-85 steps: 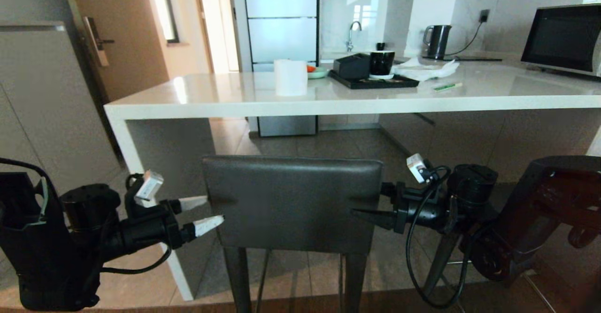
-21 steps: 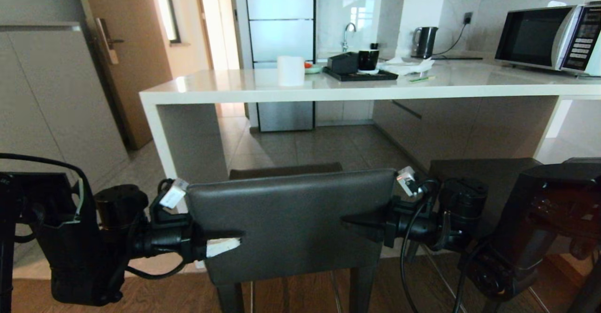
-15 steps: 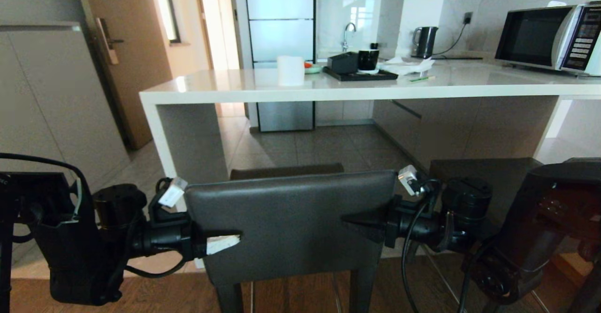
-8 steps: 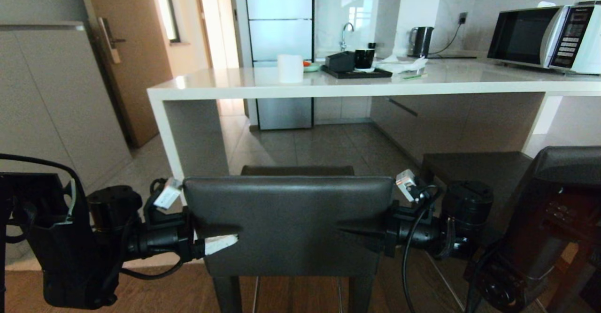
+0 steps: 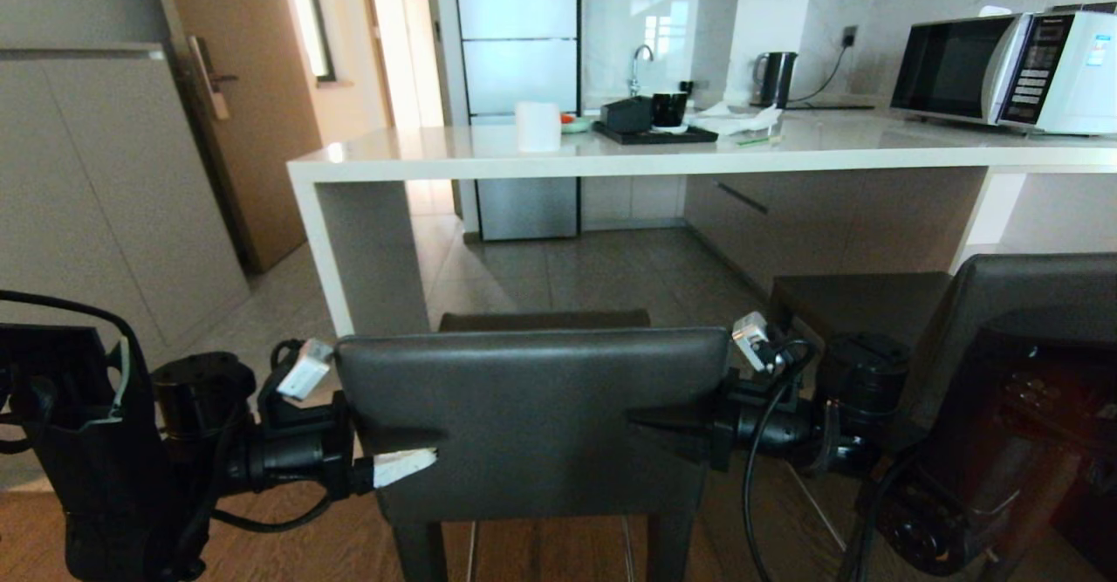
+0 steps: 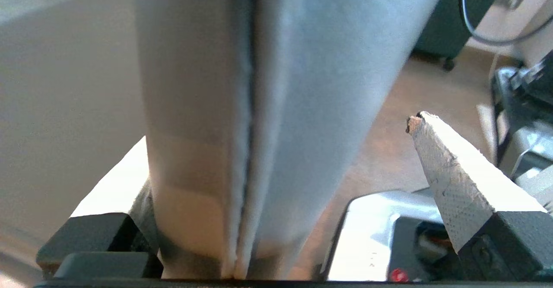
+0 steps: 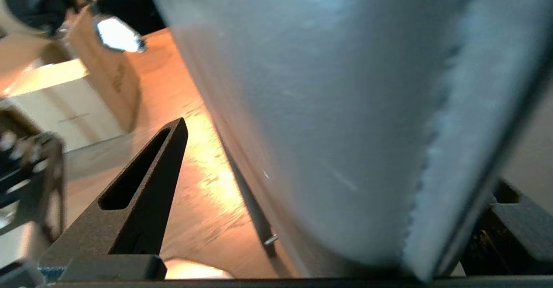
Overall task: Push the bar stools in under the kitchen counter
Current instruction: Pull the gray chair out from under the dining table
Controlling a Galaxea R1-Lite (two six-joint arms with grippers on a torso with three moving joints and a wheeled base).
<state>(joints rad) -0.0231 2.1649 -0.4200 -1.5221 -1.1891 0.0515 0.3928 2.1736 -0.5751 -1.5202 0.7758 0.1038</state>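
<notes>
Now both hands straddle the near stool's backrest (image 5: 532,416), left hand (image 5: 406,451) and right hand (image 5: 668,421) spread wide, fingers either side of its ends.

My arms are matte black and chunky, with looped black cables; the left gripper (image 5: 408,453) has white tapered fingers, the right gripper (image 5: 665,422) black ones, white tags at twelve o'clock.

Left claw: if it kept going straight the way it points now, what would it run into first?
The left claw points sideways across the stool's backrest, whose edge already sits between its open fingers. Going straight on, the backrest edge would likely bottom out against the claw's base almost at once. The right claw faces it from the opposite edge.
</notes>
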